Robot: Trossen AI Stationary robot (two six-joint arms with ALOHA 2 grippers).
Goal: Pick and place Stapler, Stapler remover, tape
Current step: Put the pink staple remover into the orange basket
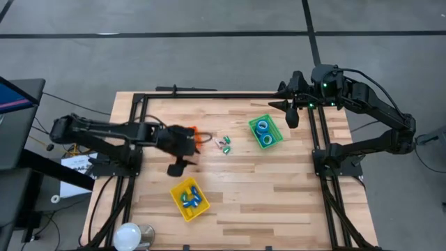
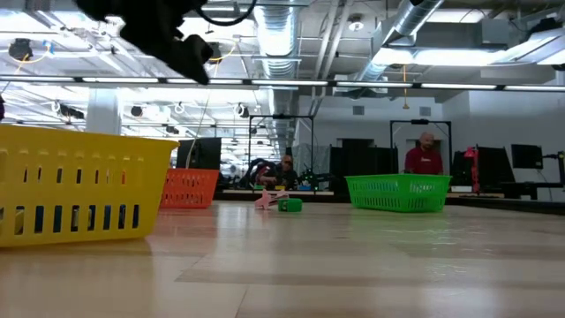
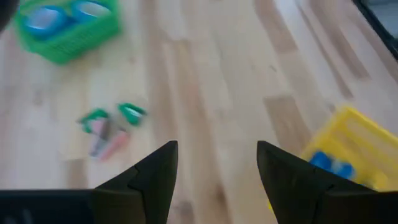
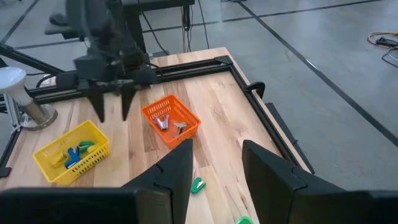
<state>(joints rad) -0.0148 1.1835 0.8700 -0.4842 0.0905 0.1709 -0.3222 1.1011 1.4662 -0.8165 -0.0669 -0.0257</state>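
Note:
Two blue tape rolls [image 1: 264, 132] lie in the green bin [image 1: 276, 130] at the far right of the table. Small green and pink pieces [image 3: 109, 127] lie loose on the wood mid-table; stapler or stapler remover, I cannot tell. The orange bin [image 4: 171, 121] holds grey pieces, and the yellow bin [image 1: 189, 199] holds blue and green pieces. My left gripper [image 1: 182, 159] hangs open above the table between the orange and yellow bins, with nothing between its fingers [image 3: 155, 171]. My right gripper [image 1: 287, 111] waits open and raised at the far right, beside the green bin.
A black frame rail [image 1: 209, 95] runs around the table's edges. A white lamp [image 1: 129, 236] stands at the near left corner. Bare wood [image 1: 265, 188] lies between the yellow bin and the right rail. People sit in the room beyond the table [image 2: 426, 155].

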